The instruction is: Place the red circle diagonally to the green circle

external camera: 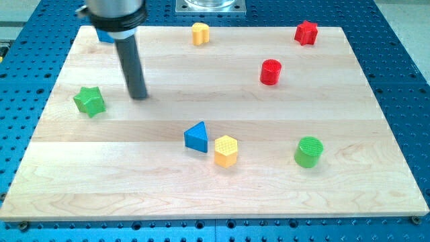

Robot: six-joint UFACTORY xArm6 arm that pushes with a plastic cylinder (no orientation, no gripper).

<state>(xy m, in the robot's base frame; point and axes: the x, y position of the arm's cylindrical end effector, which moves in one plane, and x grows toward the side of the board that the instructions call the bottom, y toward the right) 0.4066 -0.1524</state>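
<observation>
The red circle (271,71) stands on the wooden board at the view's upper right. The green circle (309,151) stands lower right, below and slightly right of the red one, well apart from it. My tip (139,96) rests on the board at the view's left, far from both circles. It is just right of and slightly above the green star (89,101).
A blue triangle (196,136) and a yellow hexagon (226,150) sit side by side at the centre bottom. A yellow heart-like block (200,33) and a red star (306,32) are near the top edge. A blue block (105,36) is partly hidden behind the rod.
</observation>
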